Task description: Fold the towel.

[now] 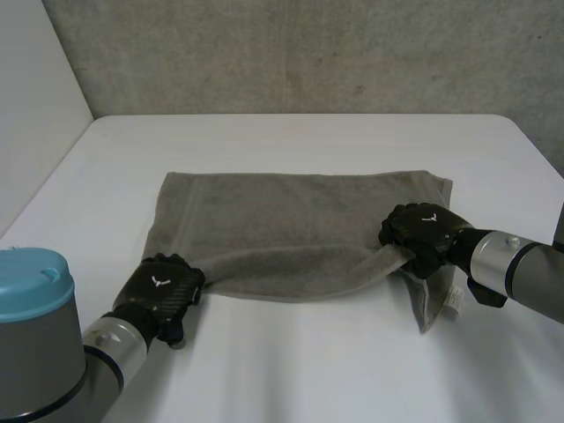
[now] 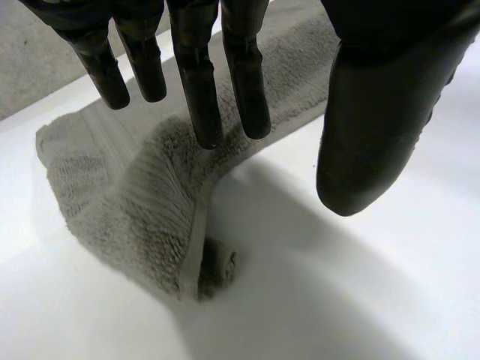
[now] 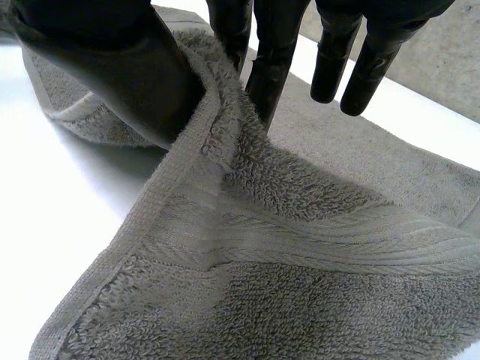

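So our right hand [image 1: 423, 231] pinches the towel [image 1: 291, 220] at its near edge, likely to fold, our left hand [image 1: 160, 289] spread over a corner.

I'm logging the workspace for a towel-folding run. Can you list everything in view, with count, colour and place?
towel: one, grey, spread across the middle of the table, its near right part bunched up.
label: one, white, on the towel's near right corner.
table: one, white, under the towel.
back wall: one, grey, behind the table.
side wall: one, white, beside the table's left edge.
arms: two, grey, the left one with a light-blue cap, coming in from the near side.
left hand: one, black, fingers straight over the towel's near left corner.
right hand: one, black, pinching the towel's edge near its near right corner.
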Action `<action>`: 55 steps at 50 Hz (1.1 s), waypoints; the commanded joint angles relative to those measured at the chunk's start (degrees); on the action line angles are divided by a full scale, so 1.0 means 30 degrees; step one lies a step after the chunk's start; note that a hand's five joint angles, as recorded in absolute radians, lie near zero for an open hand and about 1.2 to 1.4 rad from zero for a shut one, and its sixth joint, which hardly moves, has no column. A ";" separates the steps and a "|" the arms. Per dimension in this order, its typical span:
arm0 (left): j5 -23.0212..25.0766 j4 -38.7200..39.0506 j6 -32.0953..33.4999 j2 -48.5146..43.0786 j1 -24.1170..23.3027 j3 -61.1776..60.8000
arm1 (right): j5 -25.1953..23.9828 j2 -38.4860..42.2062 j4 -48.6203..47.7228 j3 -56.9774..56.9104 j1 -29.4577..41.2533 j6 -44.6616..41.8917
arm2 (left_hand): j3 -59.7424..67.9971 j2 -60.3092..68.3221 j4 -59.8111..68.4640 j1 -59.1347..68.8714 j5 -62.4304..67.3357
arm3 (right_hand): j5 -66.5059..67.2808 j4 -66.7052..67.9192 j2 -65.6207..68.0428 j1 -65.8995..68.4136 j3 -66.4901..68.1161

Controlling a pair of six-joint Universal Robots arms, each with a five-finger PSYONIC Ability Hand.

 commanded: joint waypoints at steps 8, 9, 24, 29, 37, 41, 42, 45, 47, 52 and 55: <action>0.0086 0.0511 -0.0003 -0.0277 0.0566 -0.0375 | -0.0019 0.0009 -0.0014 0.0063 0.0058 -0.0043 | -0.1101 -0.1121 -0.1252 -0.1104 -0.1057 | 0.1506 -0.1450 0.2391 0.1594 -0.1005; 0.0086 0.0685 0.0026 -0.0625 0.0827 -0.0288 | -0.0019 0.0009 -0.0014 0.0063 0.0058 -0.0043 | -0.1101 -0.1676 -0.1252 -0.1659 -0.1612 | 0.1506 -0.1450 0.2391 0.1594 -0.1005; -0.0734 0.2473 0.0319 -0.2884 0.2793 0.2349 | -0.0019 0.0009 -0.0014 0.0092 0.0058 -0.0072 | -0.1101 -0.3532 -0.1252 -0.3515 -0.3468 | 0.1506 -0.1450 0.2391 0.1594 -0.1005; -0.1349 0.2532 0.0290 -0.2913 0.2881 0.3139 | -0.0019 0.0009 -0.0043 0.0181 0.0058 -0.0072 | -0.1101 -0.3420 -0.1252 -0.3403 -0.3356 | 0.1506 -0.1450 0.2391 0.1594 -0.1005; -0.1408 0.3352 0.0348 -0.2943 0.2910 0.3140 | -0.0019 0.0039 -0.0043 0.0239 0.0116 -0.0101 | -0.1101 -0.3308 -0.1252 -0.3291 -0.3244 | 0.1506 -0.1450 0.2391 0.1594 -0.1005; -0.1408 0.3761 0.0406 -0.2943 0.3260 0.2965 | -0.0019 0.0068 -0.0073 0.0239 0.0116 -0.0101 | -0.1101 -0.3252 -0.1252 -0.3235 -0.3189 | 0.1506 -0.1450 0.2391 0.1594 -0.1005; -0.1408 0.3763 0.0407 -0.2943 0.3261 0.2965 | -0.0019 0.0068 -0.0073 0.0239 0.0116 -0.0101 | -0.1101 -0.3251 -0.1252 -0.3235 -0.3188 | 0.1506 -0.1450 0.2391 0.1594 -0.1005; -0.1408 0.3997 0.0524 -0.2913 0.3496 0.2965 | -0.0019 0.0097 -0.0073 0.0239 0.0116 -0.0101 | -0.1101 -0.3251 -0.1252 -0.3235 -0.3188 | 0.1506 -0.1450 0.2391 0.1594 -0.1005; -0.1408 0.4173 0.0641 -0.2913 0.3672 0.3023 | -0.0019 0.0097 -0.0102 0.0239 0.0116 -0.0101 | -0.1101 -0.3251 -0.1252 -0.3235 -0.3188 | 0.1506 -0.1450 0.2391 0.1594 -0.1005; -0.1379 0.5487 0.1634 -0.3322 0.4549 0.3257 | -0.0019 0.0068 -0.0336 0.0268 0.0116 -0.0072 | -0.1101 -0.3251 -0.1252 -0.3235 -0.3188 | 0.1506 -0.1450 0.2391 0.1594 -0.1005; -0.1379 0.6395 0.2191 -0.3528 0.4580 0.3258 | -0.0019 0.0068 -0.0336 0.0268 0.0116 -0.0072 | -0.1101 -0.3195 -0.1252 -0.3179 -0.3132 | 0.1506 -0.1450 0.2391 0.1594 -0.1005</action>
